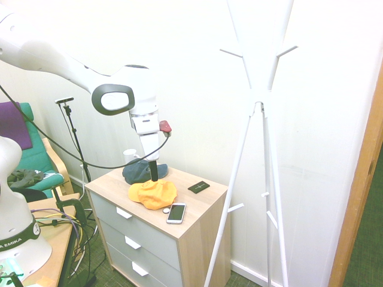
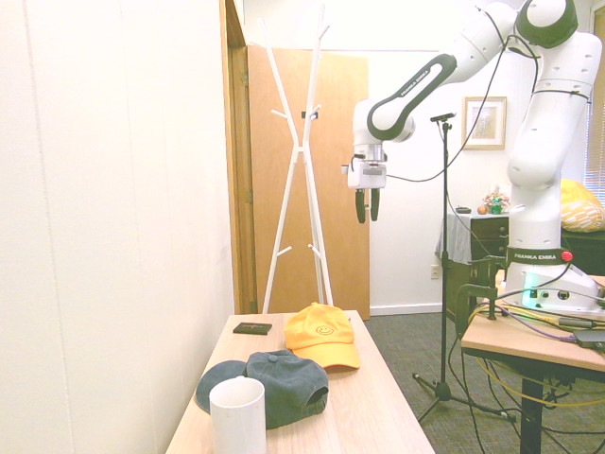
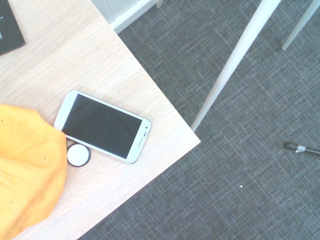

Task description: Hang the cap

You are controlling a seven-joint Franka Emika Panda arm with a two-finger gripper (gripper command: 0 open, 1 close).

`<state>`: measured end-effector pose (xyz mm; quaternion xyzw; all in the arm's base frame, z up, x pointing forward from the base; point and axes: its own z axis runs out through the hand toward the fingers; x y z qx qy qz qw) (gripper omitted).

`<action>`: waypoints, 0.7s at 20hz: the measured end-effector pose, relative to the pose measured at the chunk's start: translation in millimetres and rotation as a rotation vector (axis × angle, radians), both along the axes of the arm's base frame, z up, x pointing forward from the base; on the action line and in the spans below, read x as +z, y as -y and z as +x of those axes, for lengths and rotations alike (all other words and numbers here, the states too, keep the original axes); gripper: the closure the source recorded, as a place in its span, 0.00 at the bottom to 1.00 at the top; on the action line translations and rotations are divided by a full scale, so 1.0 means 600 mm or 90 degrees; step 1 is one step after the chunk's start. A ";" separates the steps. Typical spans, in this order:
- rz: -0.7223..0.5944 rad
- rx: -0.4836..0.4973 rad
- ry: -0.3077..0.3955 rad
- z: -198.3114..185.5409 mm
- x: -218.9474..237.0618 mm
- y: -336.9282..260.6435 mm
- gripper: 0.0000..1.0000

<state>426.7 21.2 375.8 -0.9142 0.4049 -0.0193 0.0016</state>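
Observation:
The yellow-orange cap lies on the wooden dresser top, its brim away from the phone. The second exterior view shows the cap with a small smiley emblem, and an edge of the cap shows in the wrist view. My gripper hangs well above the dresser, pointing down, with its two dark fingers apart and nothing between them. In the first exterior view the gripper lines up just behind the cap. The white coat stand rises beside the dresser, its pegs bare.
A dark cap and a white mug sit at one end of the dresser. A white phone, a small round disc and a flat black card lie near the cap. A wooden door stands behind the coat stand.

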 end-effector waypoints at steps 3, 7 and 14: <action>0.000 0.003 0.000 0.001 -0.003 -0.003 0.00; 0.002 0.024 0.004 0.025 -0.022 -0.046 0.00; 0.017 0.061 -0.015 0.100 -0.082 -0.155 0.00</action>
